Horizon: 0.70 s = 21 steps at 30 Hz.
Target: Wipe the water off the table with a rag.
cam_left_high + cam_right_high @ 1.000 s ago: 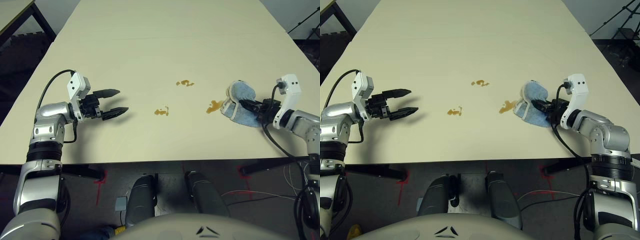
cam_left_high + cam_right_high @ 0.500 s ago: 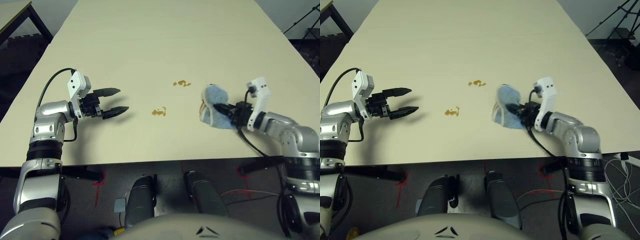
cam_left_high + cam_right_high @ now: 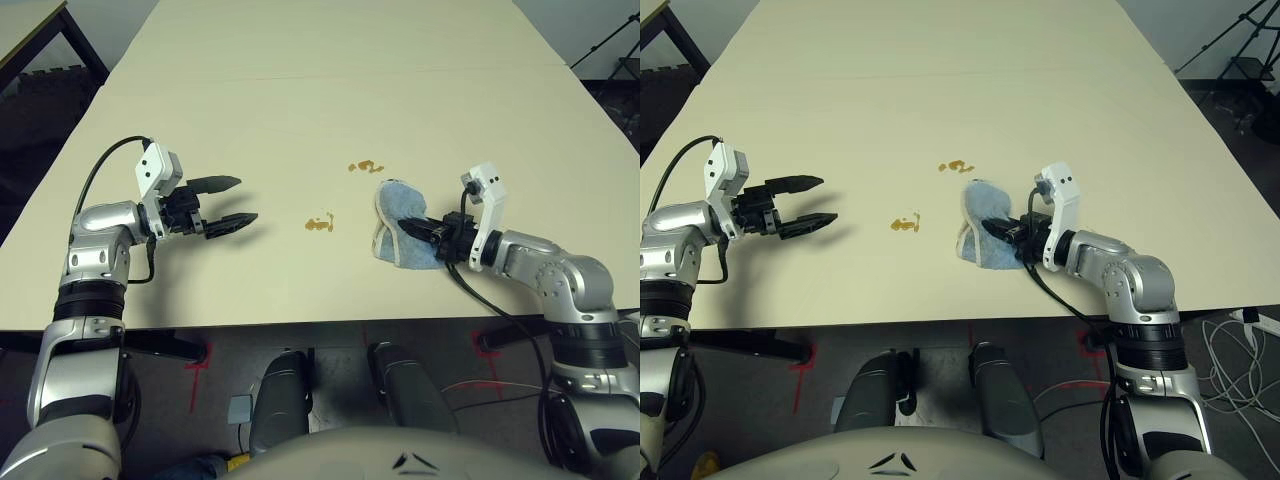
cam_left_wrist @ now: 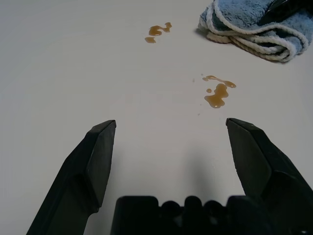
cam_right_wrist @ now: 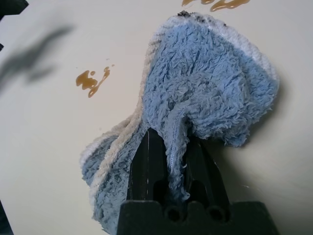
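Blue terry is the cloth of the rag (image 3: pixel 402 215), bunched and edged in cream-white, and it lies on the table (image 3: pixel 250 120) directly under and in front of the fingertips of the right gripper (image 3: pixel 436 230). The two black fingers of this gripper are clamped on a fold of the rag, which comes up between them, while the rest of the cloth spreads ahead of the fingers and also to their one side. From this gripper, one splotch of amber-brown water (image 3: pixel 366 166) is farther out over the table, near the far end of the rag. Another amber-brown splotch (image 3: pixel 320 222) lies across from the fingertips, toward the left gripper (image 3: pixel 238 202), between the rag and that gripper. The right forearm (image 3: pixel 555 270) comes from the robot's right side and reaches inward over the table edge, the gripper pointing toward the robot's left and sloping down to the cloth. The left gripper has its black fingers well apart, with nothing between them, and points inward above the table, its shadow falling on the cream surface.
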{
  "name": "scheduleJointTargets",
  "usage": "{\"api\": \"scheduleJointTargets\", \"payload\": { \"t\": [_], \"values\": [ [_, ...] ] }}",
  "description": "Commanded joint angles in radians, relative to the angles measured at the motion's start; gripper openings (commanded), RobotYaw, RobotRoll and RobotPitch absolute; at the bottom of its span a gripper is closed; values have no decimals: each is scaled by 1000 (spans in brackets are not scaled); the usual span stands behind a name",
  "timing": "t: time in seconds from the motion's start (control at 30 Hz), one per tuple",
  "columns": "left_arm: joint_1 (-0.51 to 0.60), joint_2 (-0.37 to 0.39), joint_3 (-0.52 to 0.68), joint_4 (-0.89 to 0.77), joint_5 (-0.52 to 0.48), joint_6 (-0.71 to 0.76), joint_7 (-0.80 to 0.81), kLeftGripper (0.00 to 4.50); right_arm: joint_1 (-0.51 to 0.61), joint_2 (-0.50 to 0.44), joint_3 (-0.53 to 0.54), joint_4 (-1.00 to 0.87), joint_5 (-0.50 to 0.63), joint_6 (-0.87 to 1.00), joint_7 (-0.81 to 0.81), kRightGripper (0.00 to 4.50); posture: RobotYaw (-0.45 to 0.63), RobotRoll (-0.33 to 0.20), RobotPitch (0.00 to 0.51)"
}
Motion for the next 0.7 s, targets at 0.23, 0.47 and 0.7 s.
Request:
{"api": "scheduleJointTargets", "payload": {
  "t": [0.23,0.47,0.7],
  "values": [
    [-11,0,-10,51,20,-26,-7,4500,10,-199,-108,99,-13,-40,21,123,-209,0,141],
    [-26,1,-13,75,27,-34,-17,4500,-20,-289,-177,133,4,-56,24,123,-218,0,141],
    [-20,38,-14,122,51,-55,-41,4500,-95,-75,-277,-126,311,216,-102,122,-213,0,148]
  ]
}}
